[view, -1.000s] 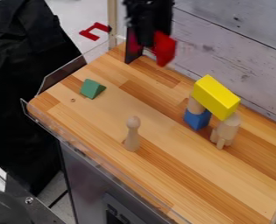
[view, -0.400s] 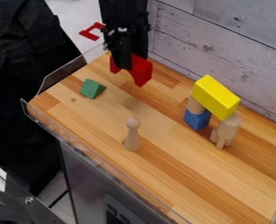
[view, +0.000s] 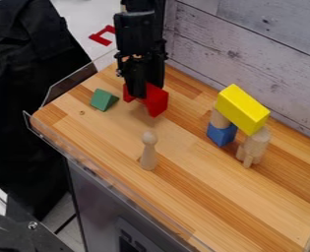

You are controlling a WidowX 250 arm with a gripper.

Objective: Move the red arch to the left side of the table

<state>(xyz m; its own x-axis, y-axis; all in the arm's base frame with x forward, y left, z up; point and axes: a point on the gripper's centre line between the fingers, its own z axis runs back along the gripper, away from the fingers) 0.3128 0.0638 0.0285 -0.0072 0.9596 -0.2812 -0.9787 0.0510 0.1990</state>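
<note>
Arch [view: 157, 101]: in my camera view, just right of the green block [view: 104, 100], seemingly slightly above the tabletop [view: 203, 197].
Gripper [view: 137, 91]: jaws pinching the arch; over the last second I see both come down and closer to the green block.
Tabletop: left part looks reached beside the green block, so I judge lowering, then release, is next.

Illumination is bright and diffuse over the table [view: 203, 197]. A soft, faint shadow lies on the wood beneath the red arch [view: 156, 101]. Pale glints mark the clear rim [view: 111, 185] along the table's lower-left edge
</note>
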